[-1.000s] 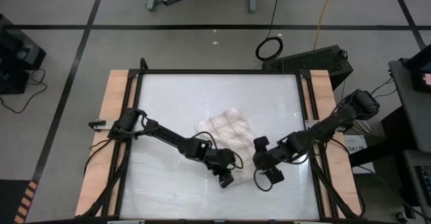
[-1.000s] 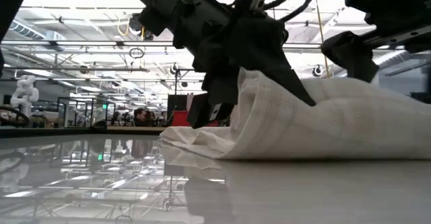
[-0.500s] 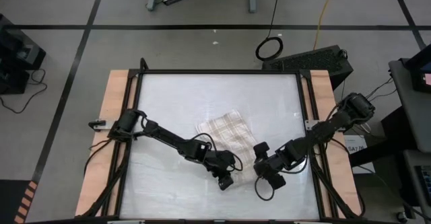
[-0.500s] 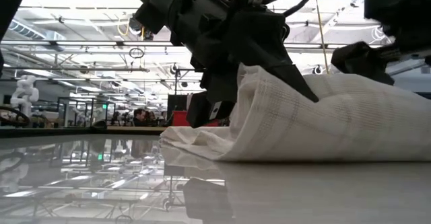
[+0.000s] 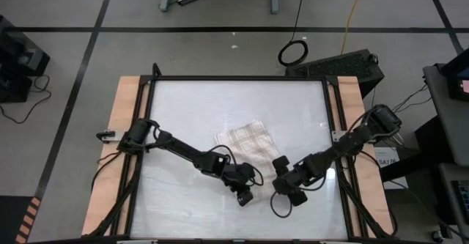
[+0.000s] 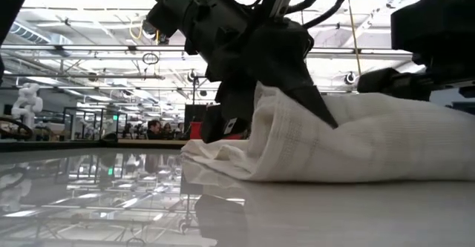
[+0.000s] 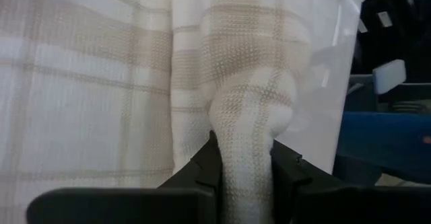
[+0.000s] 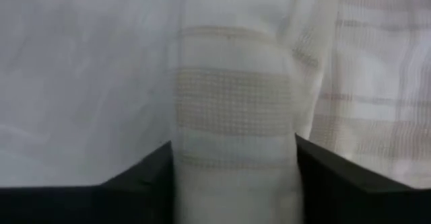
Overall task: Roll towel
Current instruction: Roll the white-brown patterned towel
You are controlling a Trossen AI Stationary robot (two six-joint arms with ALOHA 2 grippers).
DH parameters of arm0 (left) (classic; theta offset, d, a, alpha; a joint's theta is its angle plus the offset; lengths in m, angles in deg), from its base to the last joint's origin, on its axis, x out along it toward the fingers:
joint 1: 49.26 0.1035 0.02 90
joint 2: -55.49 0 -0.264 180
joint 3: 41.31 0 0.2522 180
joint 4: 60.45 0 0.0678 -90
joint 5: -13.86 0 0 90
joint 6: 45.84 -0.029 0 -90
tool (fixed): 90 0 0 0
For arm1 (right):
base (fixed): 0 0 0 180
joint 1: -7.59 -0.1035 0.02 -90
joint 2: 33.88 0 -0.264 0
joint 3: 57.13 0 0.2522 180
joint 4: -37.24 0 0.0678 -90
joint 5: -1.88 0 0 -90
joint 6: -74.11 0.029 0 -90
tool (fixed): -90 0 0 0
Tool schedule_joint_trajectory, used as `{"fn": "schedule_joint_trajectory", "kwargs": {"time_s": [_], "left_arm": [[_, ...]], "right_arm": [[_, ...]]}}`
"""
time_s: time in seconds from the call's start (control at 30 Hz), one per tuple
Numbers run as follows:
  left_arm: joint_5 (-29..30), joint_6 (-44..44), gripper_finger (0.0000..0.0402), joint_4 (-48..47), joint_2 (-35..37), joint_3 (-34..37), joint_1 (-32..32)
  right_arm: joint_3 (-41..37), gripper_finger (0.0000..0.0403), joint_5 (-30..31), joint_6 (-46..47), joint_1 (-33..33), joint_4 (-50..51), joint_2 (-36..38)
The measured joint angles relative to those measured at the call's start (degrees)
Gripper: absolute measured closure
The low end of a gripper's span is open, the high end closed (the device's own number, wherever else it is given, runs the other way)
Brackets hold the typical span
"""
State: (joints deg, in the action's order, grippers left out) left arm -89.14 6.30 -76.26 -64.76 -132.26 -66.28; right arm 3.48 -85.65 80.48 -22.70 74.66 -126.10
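Both arms sit low in the middle of the table (image 5: pixel 183 105), left pincer (image 7: pixel 246 173) clamped on a towel (image 5: pixel 244 143) fold, right pincer (image 8: pixel 236 177) straddling another without visibly squeezing, probably to roll both ends evenly.

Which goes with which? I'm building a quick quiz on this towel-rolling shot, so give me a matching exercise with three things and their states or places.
Things:
1. left gripper
2. right gripper
3. towel

States or places:
A. cream with tan plaid, bunched near the table's middle
B. pinching a narrow fold of cloth
C. fingers either side of a wide fold of cloth

Pairs: 1-B, 2-C, 3-A
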Motion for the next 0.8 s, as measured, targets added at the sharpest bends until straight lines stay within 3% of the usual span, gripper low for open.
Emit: {"fn": "schedule_joint_trajectory", "kwargs": {"time_s": [0.13,0.33,0.6,0.8], "left_arm": [[0.7,-2.0,0.0323,-0.2,0.0,0.0,-0.4],[1.1,-0.6,0.0233,-1.7,0.7,0.0,-1.2],[2.9,-0.1,0.0108,-17.2,7.3,0.0,-2.0],[6.5,-3.3,0.0076,-26.2,13.5,0.0,-3.6]], "right_arm": [[0.1,0.0266,-1.5,0.0,1.4,-0.8,0.0],[0.3,0.0347,-6.7,-1.5,4.0,-1.4,0.0],[0.3,0.0349,-15.7,-1.5,7.1,-1.3,0.0],[0.3,0.0349,-23.9,-2.7,9.6,-1.2,0.0]]}}
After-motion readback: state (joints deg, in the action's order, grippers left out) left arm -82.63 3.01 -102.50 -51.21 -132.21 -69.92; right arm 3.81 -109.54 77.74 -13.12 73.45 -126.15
